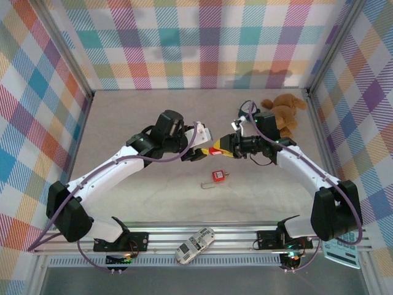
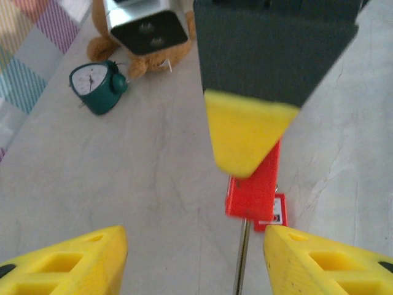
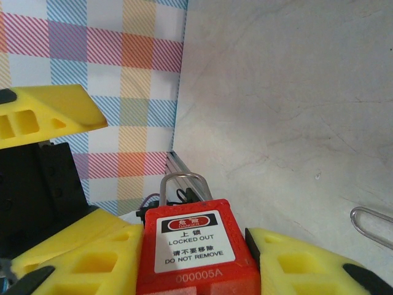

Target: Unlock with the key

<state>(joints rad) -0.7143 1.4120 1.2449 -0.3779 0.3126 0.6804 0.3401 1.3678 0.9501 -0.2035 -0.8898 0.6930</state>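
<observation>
A red padlock (image 3: 195, 246) labelled "LOCKED OUT" is clamped between the yellow fingers of my right gripper (image 3: 193, 249). Its steel shackle (image 3: 184, 184) points away from the wrist, toward the left arm. In the top view the right gripper (image 1: 225, 150) holds it above the table's middle, facing my left gripper (image 1: 198, 153). The left gripper (image 2: 195, 261) is open, fingers wide apart, with the padlock (image 2: 255, 184) just ahead and its shackle (image 2: 242, 261) near the right finger. A second red padlock, its steel shackle open, lies on the table below both grippers.
A brown teddy bear (image 1: 284, 114) sits at the back right, with a green alarm clock (image 2: 97, 86) beside it. A white remote (image 1: 195, 244) rests on the front rail and a calculator (image 1: 344, 249) lies at the front right. Checkered walls enclose the table.
</observation>
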